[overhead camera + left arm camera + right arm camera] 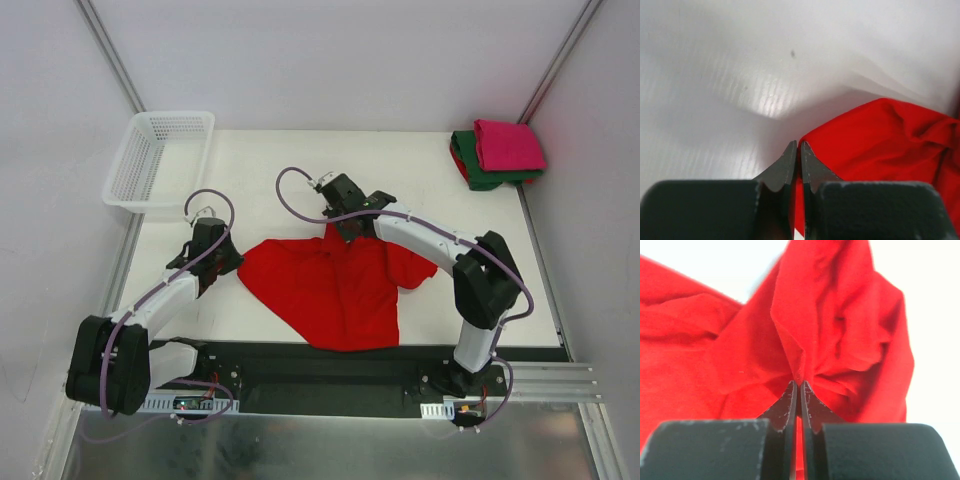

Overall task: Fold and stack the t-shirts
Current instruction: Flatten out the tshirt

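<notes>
A bright red t-shirt [335,285] lies crumpled in the middle of the table. My left gripper [232,264] is shut on its left edge; in the left wrist view red cloth [880,145] runs between the closed fingers of the left gripper [799,144]. My right gripper [350,230] is shut on the shirt's far edge, and in the right wrist view the red t-shirt [830,325] bunches up at the tips of the right gripper [798,383]. A folded magenta-pink t-shirt [508,144] rests on a folded dark green t-shirt [478,172] at the far right corner.
A white mesh basket [158,162] stands at the far left corner of the table [280,160]. White walls close in the back and both sides. A black rail with the arm bases runs along the near edge.
</notes>
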`<state>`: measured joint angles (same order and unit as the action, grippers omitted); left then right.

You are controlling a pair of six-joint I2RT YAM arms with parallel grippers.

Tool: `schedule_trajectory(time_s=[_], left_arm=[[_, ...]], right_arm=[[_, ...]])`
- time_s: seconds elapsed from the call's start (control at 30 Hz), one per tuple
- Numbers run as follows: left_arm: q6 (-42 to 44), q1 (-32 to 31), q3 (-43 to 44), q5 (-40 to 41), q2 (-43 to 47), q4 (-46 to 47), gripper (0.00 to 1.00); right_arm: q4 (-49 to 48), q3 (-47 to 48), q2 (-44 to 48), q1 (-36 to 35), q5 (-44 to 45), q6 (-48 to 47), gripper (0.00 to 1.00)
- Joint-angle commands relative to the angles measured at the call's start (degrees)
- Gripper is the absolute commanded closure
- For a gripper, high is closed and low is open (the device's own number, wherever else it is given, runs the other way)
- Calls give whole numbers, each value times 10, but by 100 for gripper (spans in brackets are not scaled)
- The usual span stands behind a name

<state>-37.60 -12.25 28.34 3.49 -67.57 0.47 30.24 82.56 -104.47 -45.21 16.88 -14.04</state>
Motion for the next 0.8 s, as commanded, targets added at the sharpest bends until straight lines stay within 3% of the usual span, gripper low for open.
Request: schedule_trajectory(time_s=[0.0, 0.2, 0.77], left_arm=[[61, 6, 66, 9, 73, -59, 100], [117, 6, 134, 21, 129, -123, 100], [176, 6, 266, 61, 216, -219, 100]], right_arm=[[0, -10, 88, 21, 46, 2, 99], [7, -5, 199, 62, 92, -1, 99], [49, 38, 492, 67, 241, -3, 99]])
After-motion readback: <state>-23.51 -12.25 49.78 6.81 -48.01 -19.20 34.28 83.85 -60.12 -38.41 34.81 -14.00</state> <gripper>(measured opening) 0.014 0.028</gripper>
